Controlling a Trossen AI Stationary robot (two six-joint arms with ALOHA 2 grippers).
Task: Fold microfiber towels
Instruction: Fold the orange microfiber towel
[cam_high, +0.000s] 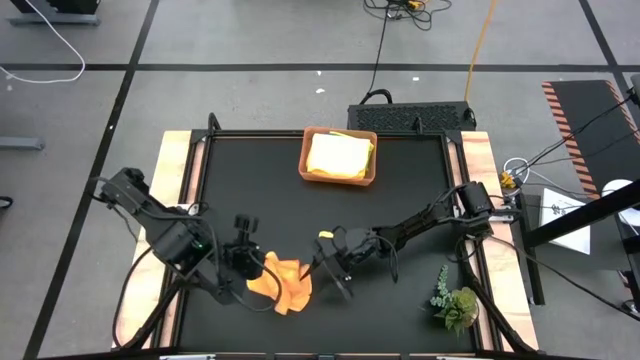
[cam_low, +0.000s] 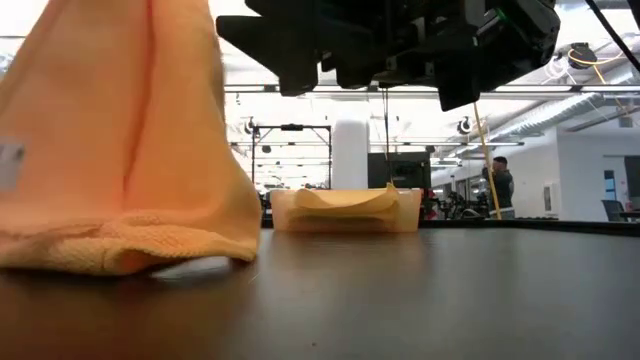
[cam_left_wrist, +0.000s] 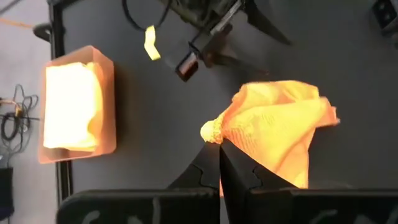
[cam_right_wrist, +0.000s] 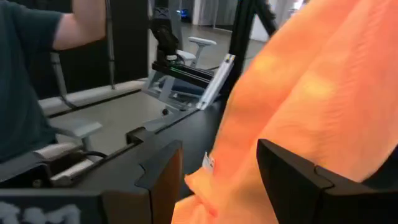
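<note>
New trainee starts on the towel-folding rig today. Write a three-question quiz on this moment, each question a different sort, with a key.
1. True or false: the left gripper is shut on a corner of the orange towel.
2. Multiple choice: what lies in the terracotta tray?
A. a folded yellow towel
B. the plant sprig
C. nothing
3. Fill the gap: the right gripper hangs beside the orange towel with its jaws ____.

Key
1. True: the left wrist view shows the corner pinched.
2. A: the yellow towel fills the tray; the plant sprig lies on the table by the right arm.
3. Open.
</note>
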